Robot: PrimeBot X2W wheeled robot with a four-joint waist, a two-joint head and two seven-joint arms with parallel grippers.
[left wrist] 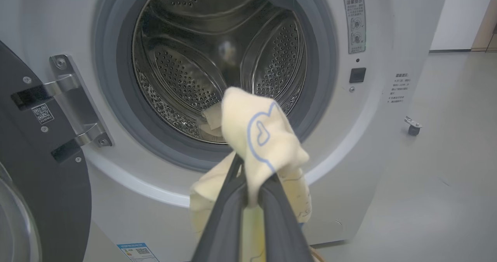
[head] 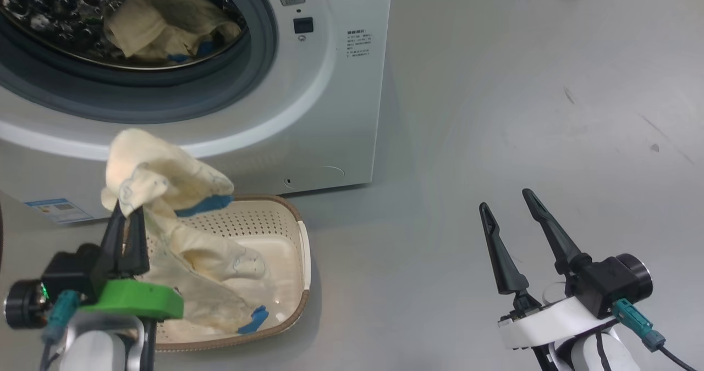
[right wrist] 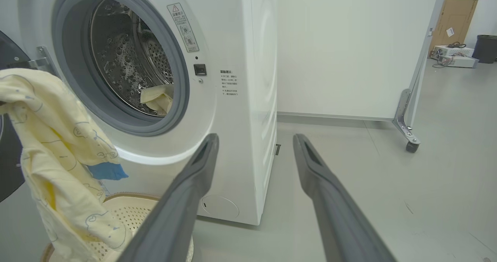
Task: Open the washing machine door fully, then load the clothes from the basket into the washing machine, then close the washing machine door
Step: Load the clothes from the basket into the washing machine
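place: test lab | signs: wheeled partition (right wrist: 349, 48) — bare grey floor (head: 522, 112) — cardboard box (right wrist: 456, 21)

- Illumination: bright, even and diffuse in all three views; the light falls from above.
- Shadows: soft-edged. In the head view a faint grey shadow lies on the floor (head: 522, 85) beside the washing machine (head: 330, 112), and a darker one runs along the rim of the basket (head: 304, 261).
- Glare: the drum (left wrist: 186, 72) carries many small specular highlights; the floor shows a broad, dull sheen.
- Exposure: the clothes (head: 159, 178) read near white on the upper folds.
- Focus: the left gripper (left wrist: 250, 172) and the right gripper (right wrist: 255, 137) are soft in their own wrist views; the background is sharp.
- Distortion: the wrist views bow straight edges near the frame borders.
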